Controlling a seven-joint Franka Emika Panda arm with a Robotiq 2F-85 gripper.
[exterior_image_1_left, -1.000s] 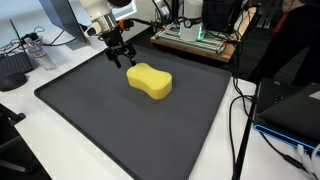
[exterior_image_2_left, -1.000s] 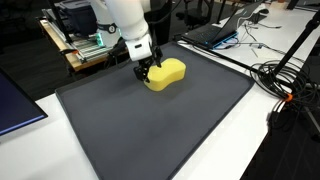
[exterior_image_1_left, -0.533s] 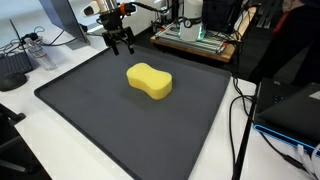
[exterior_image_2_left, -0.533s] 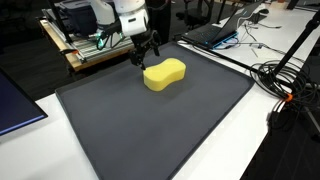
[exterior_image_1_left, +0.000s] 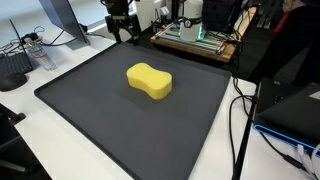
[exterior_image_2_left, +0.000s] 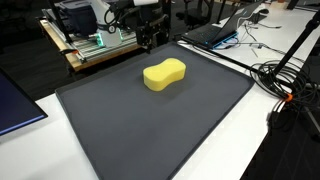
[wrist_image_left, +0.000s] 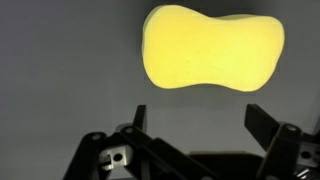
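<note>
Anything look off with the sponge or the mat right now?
Nothing stands out. The yellow sponge lies flat and intact on the dark mat, with no tears or spills visible. The tool hangs open, raised clear of the sponge and touching nothing.

The claw (exterior_image_1_left: 123, 33) has lifted off the yellow sponge (exterior_image_1_left: 149, 81) and withdrawn toward 11 o'clock, now standing well apart from it.

Below your black gripper (wrist_image_left: 195, 125) you see a plain yellow sponge (wrist_image_left: 210, 50), unpatterned, on a uniform dark grey mat (wrist_image_left: 60, 60); around the mat, farther from the gripper, the table (exterior_image_1_left: 40, 140) is white.
</note>
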